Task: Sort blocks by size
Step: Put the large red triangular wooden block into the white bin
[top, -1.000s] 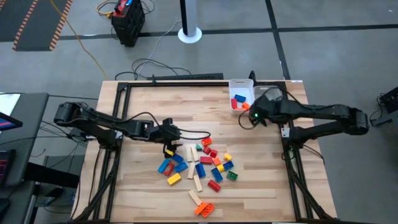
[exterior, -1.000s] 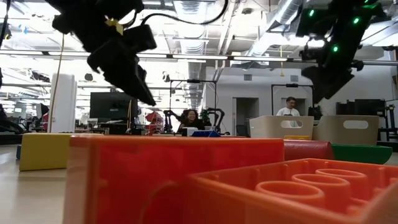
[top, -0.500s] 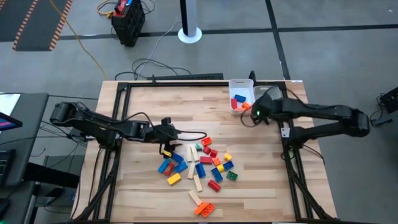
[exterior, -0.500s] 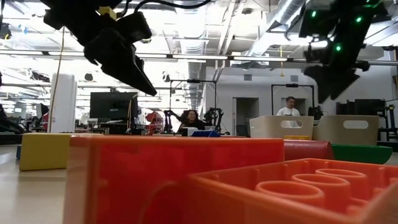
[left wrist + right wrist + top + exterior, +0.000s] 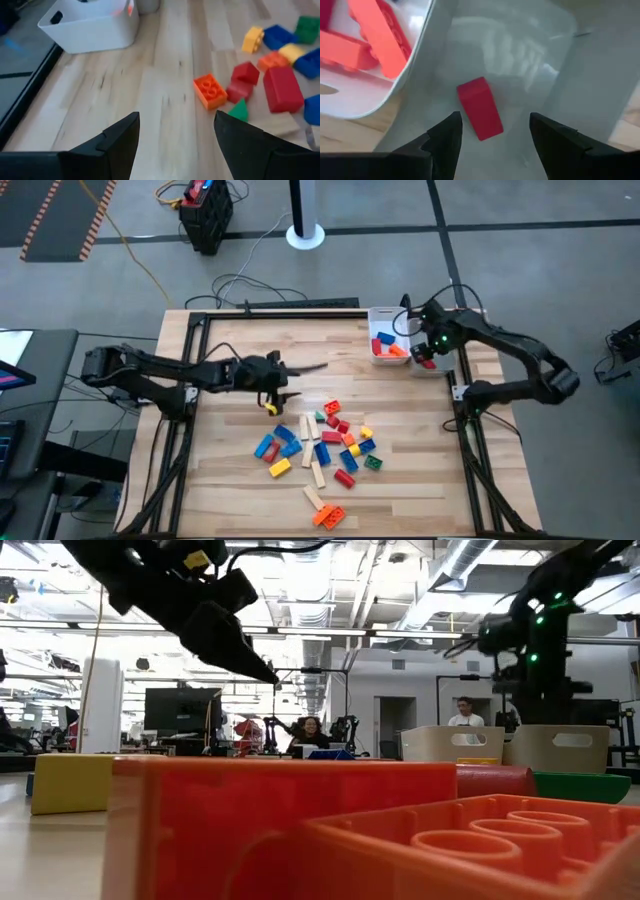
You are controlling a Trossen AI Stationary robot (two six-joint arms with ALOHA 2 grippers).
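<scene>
The blocks [image 5: 322, 445] lie in a loose pile on the wooden table: red, blue, orange, yellow and green bricks and pale wooden bars. My left gripper [image 5: 313, 367] is open and empty above the table, on the far side of the pile; the left wrist view [image 5: 175, 130] shows an orange brick [image 5: 212, 91] ahead of it. My right gripper [image 5: 425, 352] is open over a white tray [image 5: 535, 60] at the far right. A red block [image 5: 480, 107] lies on that tray's floor between and beyond the fingers, untouched.
A second white tray [image 5: 385, 330] beside the first holds red, orange and blue blocks [image 5: 370, 37]. A black frame [image 5: 280, 308] runs round the table. In the low view, large red and orange bricks [image 5: 300, 830] fill the foreground. People sit in the room behind.
My left gripper has risen and drawn from the pile toward the table's far edge, its fingers swinging toward the right. My right gripper has moved down over the tray at the far right.
</scene>
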